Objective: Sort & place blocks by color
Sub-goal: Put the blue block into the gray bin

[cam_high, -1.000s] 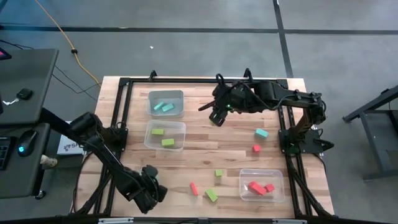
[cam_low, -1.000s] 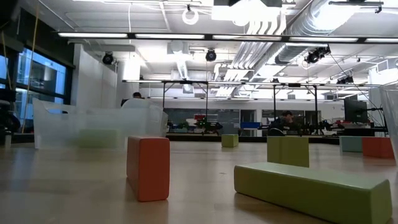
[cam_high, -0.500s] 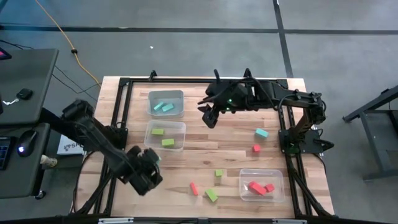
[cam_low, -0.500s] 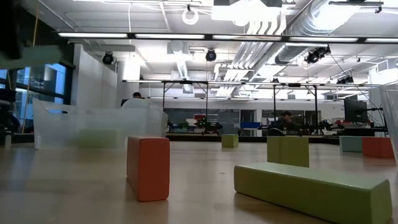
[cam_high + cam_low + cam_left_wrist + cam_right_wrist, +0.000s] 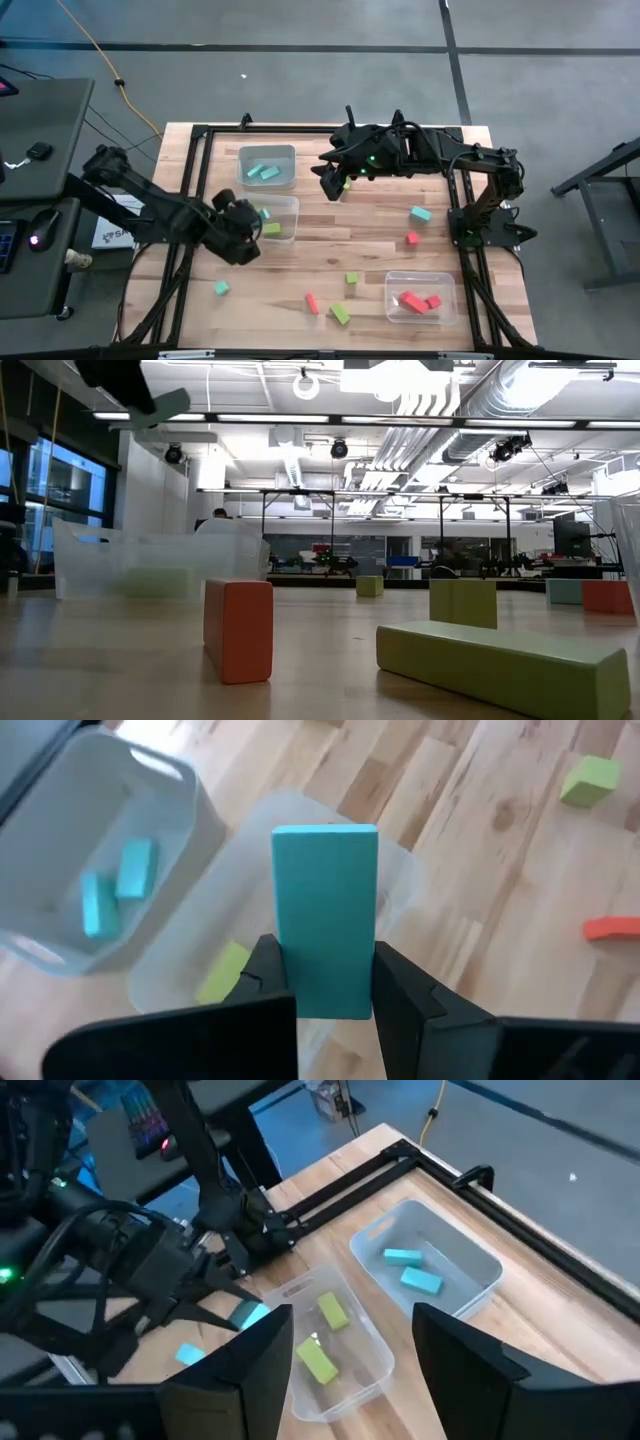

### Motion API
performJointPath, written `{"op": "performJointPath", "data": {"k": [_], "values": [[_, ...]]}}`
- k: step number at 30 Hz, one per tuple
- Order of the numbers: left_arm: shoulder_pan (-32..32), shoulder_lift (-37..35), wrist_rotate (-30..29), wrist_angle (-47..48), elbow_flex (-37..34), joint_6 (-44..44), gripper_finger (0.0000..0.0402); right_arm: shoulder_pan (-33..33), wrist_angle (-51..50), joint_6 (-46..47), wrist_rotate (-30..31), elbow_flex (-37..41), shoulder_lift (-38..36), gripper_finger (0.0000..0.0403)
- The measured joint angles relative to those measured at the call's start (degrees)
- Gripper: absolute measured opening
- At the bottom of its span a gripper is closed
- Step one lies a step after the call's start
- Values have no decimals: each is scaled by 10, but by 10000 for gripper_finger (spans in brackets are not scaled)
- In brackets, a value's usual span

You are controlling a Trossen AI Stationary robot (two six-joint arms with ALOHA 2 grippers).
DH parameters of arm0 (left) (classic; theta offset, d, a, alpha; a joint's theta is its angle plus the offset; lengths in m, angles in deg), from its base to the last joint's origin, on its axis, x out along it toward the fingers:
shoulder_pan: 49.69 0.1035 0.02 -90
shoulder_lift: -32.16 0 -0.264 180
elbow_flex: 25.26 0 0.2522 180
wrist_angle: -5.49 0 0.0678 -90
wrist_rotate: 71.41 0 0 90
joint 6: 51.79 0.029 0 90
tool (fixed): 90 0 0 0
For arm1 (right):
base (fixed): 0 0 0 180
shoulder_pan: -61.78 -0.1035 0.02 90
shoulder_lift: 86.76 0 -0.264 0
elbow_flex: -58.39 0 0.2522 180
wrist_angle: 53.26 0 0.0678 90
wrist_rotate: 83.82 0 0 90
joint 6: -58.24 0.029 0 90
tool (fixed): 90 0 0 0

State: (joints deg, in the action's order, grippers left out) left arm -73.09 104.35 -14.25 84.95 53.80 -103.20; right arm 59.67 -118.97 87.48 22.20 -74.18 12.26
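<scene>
My left gripper [image 5: 250,221] hangs above the near left part of the clear bin with the green blocks [image 5: 266,218] and is shut on a cyan bar [image 5: 325,910]. The low view shows that bar [image 5: 160,408] high above the table. My right gripper [image 5: 332,188] is open and hovers right of the bin with the cyan blocks [image 5: 267,166], touching nothing. Lying loose on the wood are a cyan block [image 5: 221,288], a green cube [image 5: 352,278], a red bar [image 5: 312,303], a green bar [image 5: 340,314], a red cube [image 5: 412,238] and a cyan block [image 5: 420,213]. My left gripper pinches the cyan bar between its two fingers [image 5: 268,968], at the bar's end nearest the wrist [image 5: 325,990]. The bar runs along the fingers and its free end [image 5: 325,840] sticks out past their tips. It is lifted clear of the table and the bins.
A third clear bin [image 5: 420,298] with red blocks sits at the near right. A black frame [image 5: 200,130] rims the table. Bare wood lies between the bins and the loose blocks in the middle.
My left gripper has risen from the near left edge and swung toward the far side, carrying the cyan bar over the green bin. A cyan block now shows on the wood where the arm was. My right gripper has shifted a little toward the table's left.
</scene>
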Motion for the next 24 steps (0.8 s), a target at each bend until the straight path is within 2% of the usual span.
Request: {"op": "performJointPath", "data": {"k": [8, 14, 19, 24], "values": [[47, -22, 0, -67, 0, 149, 40, 0, 14, 26, 24, 0, 0, 203], [73, -22, 2, -143, 0, 265, 40, -1, 19, 101, 24, 0, 1, 223], [96, -22, 2, -201, 0, 338, 40, -9, 13, 146, 21, 0, 21, 225], [118, -22, 14, -212, 0, 389, 40, -13, 14, 174, -4, 0, 50, 225]]}}
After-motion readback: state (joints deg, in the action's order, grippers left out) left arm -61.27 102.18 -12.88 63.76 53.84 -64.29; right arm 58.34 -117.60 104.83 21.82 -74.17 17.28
